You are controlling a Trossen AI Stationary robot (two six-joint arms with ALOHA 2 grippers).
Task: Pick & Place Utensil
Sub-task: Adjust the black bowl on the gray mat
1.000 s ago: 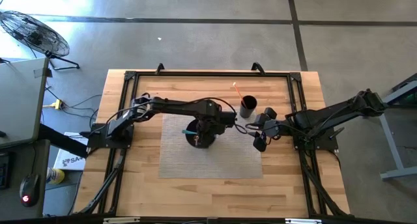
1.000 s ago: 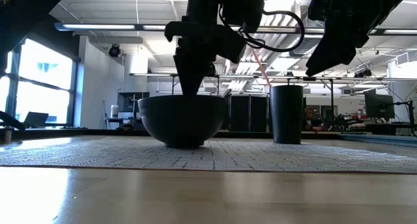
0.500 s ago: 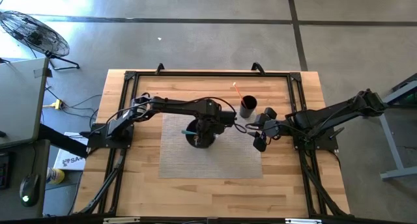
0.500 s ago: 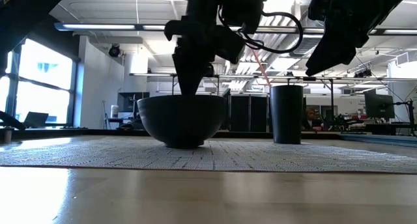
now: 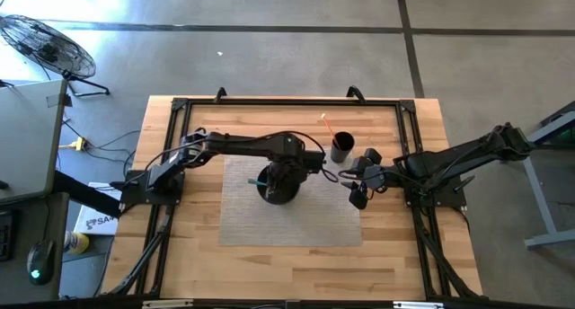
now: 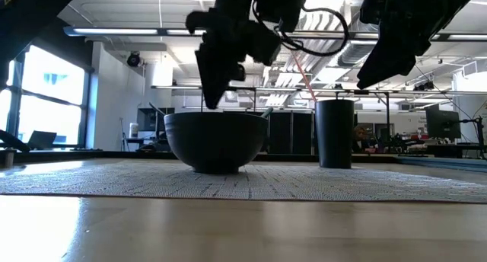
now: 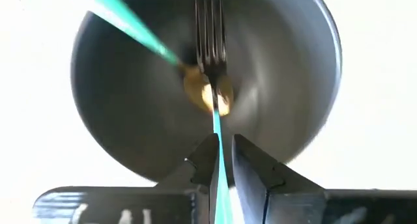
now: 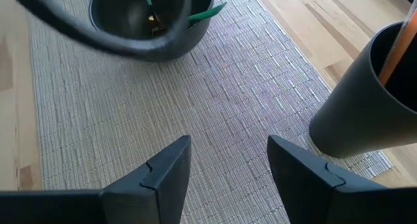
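Observation:
A dark bowl (image 5: pixel 277 194) stands on a grey woven mat (image 5: pixel 243 221). In it lies a spoon with a gold head (image 7: pixel 195 87) and a teal handle (image 7: pixel 124 22) that leans out over the rim. My left gripper (image 7: pixel 223 155) is above the bowl (image 6: pixel 215 140), pointing down, just starting to open over a teal-handled fork (image 7: pixel 208 28). My right gripper (image 8: pixel 228 165) is open and empty above the mat's right edge, beside a dark cup (image 5: pixel 341 149) that holds an orange-handled utensil (image 5: pixel 328 125). My left gripper no longer holds the fork's thin teal handle (image 7: pixel 217 136) between its two fingers. The fork leans on the bowl's rim, with its tines (image 7: pixel 208 22) down inside the bowl above the spoon's head. Whether the tines touch the bowl I cannot tell.
A black frame (image 5: pixel 269 102) runs round the wooden table top. The cup (image 8: pixel 365 94) stands at the mat's far right corner, close to my right gripper (image 5: pixel 359 192). Bare mat lies on the bowl's near side.
My left gripper has risen a little above the bowl and shifted slightly, letting go of the fork. My right arm has kept still.

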